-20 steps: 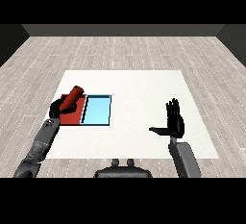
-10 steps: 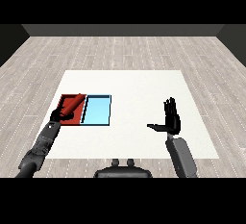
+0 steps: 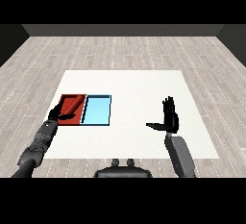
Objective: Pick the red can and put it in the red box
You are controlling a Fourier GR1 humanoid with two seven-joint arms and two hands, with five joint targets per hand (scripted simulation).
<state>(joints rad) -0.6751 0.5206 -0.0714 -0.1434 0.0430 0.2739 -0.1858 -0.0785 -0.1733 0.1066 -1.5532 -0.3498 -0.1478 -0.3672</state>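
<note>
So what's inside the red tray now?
The red can lies inside the red tray, filling much of it. The left hand rests at the tray's near-left edge and hides that corner, so what's under the hand can't be seen.

Two trays side by side at the left of the desk (image 3: pixel 129 81): red tray (image 3: pixel 73 105) touching blue tray (image 3: pixel 97 111), no gap between. Left hand (image 3: pixel 56 113) blocking the red tray's near-left corner. Open desk to the right of the blue tray, up to the right hand (image 3: pixel 169 117), raised with straight fingers. Bare desk behind both trays.
</note>
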